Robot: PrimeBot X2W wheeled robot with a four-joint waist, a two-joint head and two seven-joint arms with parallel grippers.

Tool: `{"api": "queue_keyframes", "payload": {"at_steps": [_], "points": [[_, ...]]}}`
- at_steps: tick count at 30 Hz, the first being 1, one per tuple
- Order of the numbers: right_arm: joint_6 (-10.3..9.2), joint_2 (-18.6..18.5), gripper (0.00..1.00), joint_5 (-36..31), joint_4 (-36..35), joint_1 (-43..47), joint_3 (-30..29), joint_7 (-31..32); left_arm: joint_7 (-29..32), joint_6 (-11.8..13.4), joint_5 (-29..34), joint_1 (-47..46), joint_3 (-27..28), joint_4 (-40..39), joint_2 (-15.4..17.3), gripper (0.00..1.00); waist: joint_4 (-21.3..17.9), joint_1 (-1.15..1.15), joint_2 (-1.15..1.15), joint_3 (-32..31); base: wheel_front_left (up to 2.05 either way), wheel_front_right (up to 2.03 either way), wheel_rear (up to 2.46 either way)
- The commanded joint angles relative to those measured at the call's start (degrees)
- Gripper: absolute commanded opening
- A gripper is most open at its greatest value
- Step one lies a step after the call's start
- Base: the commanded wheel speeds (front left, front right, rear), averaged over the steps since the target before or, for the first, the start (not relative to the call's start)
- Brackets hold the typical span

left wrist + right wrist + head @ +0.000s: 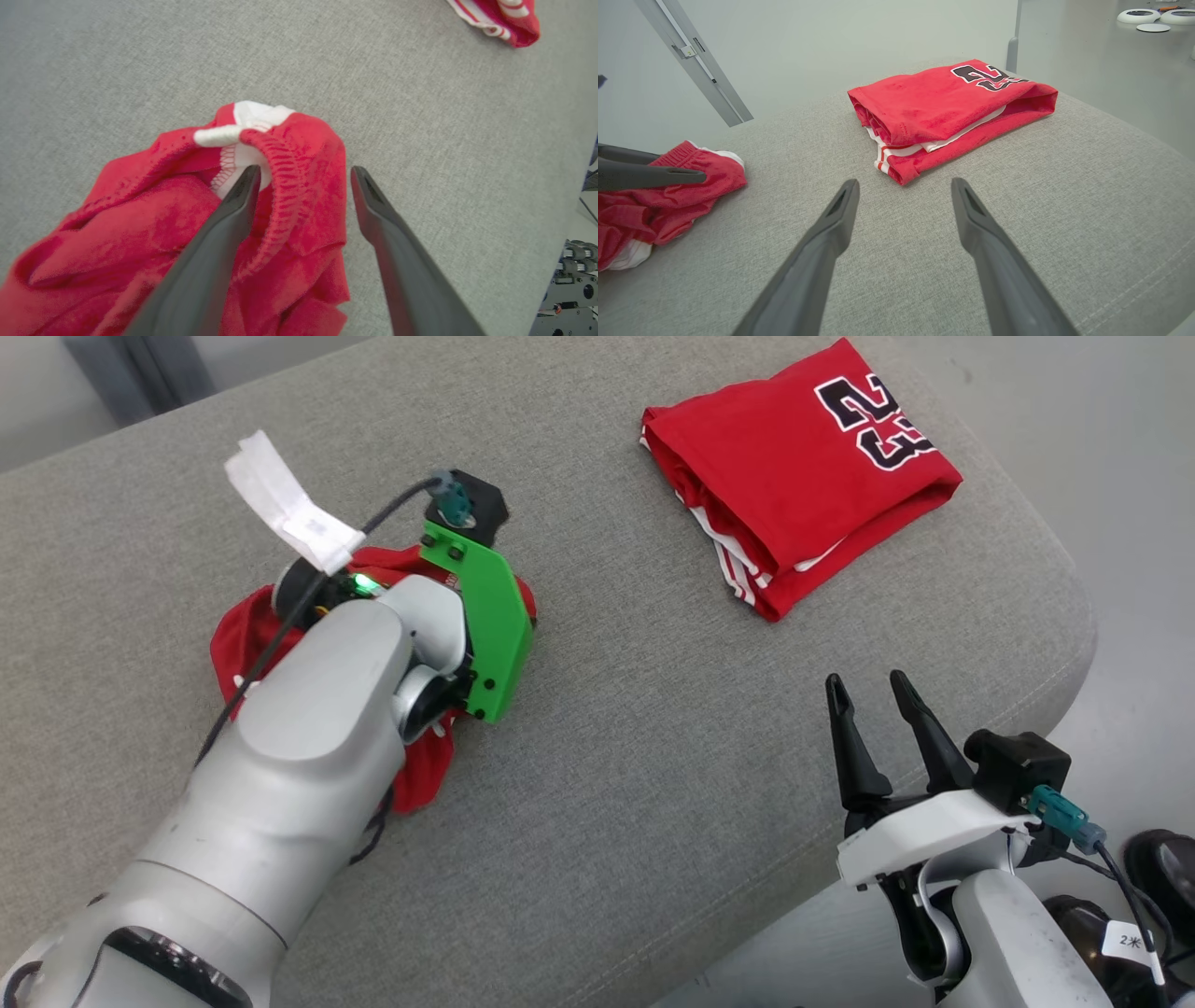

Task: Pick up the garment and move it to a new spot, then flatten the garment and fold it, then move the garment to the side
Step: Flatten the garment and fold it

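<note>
Though crumpled, fleecy garment [140, 219] on woven cushion [420, 116]

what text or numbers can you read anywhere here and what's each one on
"23": black, white-edged digits on the folded red garment.
"2米": on the small white tag on the right arm's cable.
White tape flag on the left arm's cable: any print is too blurred to read.

Grey woven cushion [672, 775] — stitched seam near its edge, pale glossy floor [1111, 439], plain pale wall [822, 37], slanted grey metal rail [705, 70]
</note>
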Motion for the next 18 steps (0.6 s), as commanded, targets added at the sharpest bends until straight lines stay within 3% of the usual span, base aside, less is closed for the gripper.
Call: {"api": "queue_keyframes", "payload": {"at_steps": [1,5,12,14,18], "points": [[-0.06,0.0,1.00,-0.3,0.2,-0.3,-0.2,-0.2,-0.7,0.1,-0.8,1.0,-0.7,-1.0,-0.3,0.00,0.4,0.00,0.00,-0.1,0.00,0.00,0.00],[-0.06,0.0,1.00,-0.3,0.2,-0.7,-0.3,-0.3,-5.8,0.1,-1.1,1.0,-1.9,-3.4,0.4,0.00,0.8,0.00,0.00,-0.2,0.00,0.00,0.00],[-0.06,0.0,1.00,-1.3,0.3,0.2,-2.0,-0.3,-26.9,0.1,2.9,-5.1,0.8,-6.6,-0.8,0.00,3.5,0.00,0.00,-1.0,0.00,0.00,0.00],[-0.06,0.0,1.00,-1.5,0.2,0.6,-2.3,-0.1,-30.5,0.1,2.3,-6.5,0.3,-8.3,-1.2,0.00,4.4,0.00,0.00,-1.6,0.00,0.00,0.00],[-0.06,0.0,1.00,-2.1,-0.4,1.1,-2.8,0.6,-36.5,0.1,1.4,-9.3,-1.5,-13.4,1.6,0.00,6.6,0.00,0.00,-2.8,0.00,0.00,0.00]]}}
